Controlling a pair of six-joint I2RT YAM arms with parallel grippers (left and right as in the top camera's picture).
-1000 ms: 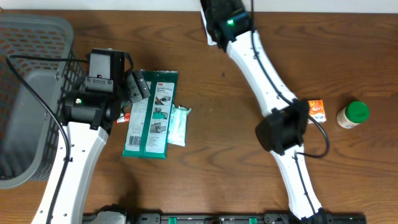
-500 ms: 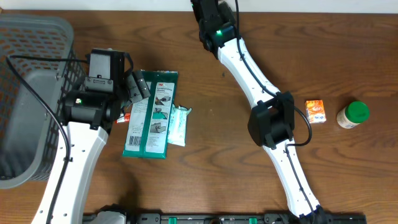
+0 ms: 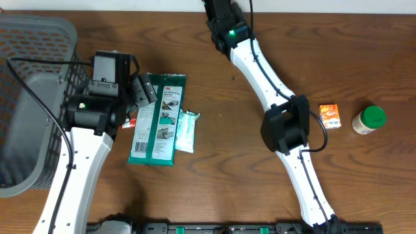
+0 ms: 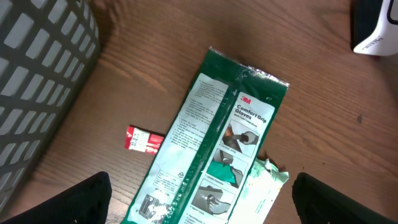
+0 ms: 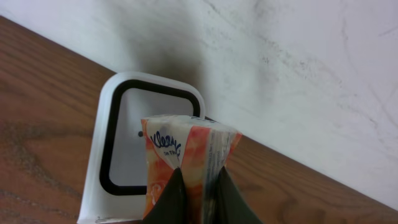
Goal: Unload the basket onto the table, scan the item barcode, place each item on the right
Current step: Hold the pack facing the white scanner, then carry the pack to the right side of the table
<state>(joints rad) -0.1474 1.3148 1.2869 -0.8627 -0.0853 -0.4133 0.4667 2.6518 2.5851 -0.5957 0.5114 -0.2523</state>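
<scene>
wall [image 5: 298, 74] behind; tissue pack [image 5: 189, 149] in right end effector [image 5: 199, 179] (pinched).

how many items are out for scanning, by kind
soft packs: 3 (gloves pack, pale packet, tissue pack)
small boxes: 2 (orange box, red box)
bottles: 1 (green-capped bottle)
total: 6

White arm links [image 3: 273, 71], black joints [image 3: 284, 127], black cables [image 3: 29, 68], green lights [image 3: 229, 34].

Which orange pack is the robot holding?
The Kleenex tissue pack, pinched in the right gripper by the white scanner; the other orange box lies free beside the green-capped bottle.
</scene>
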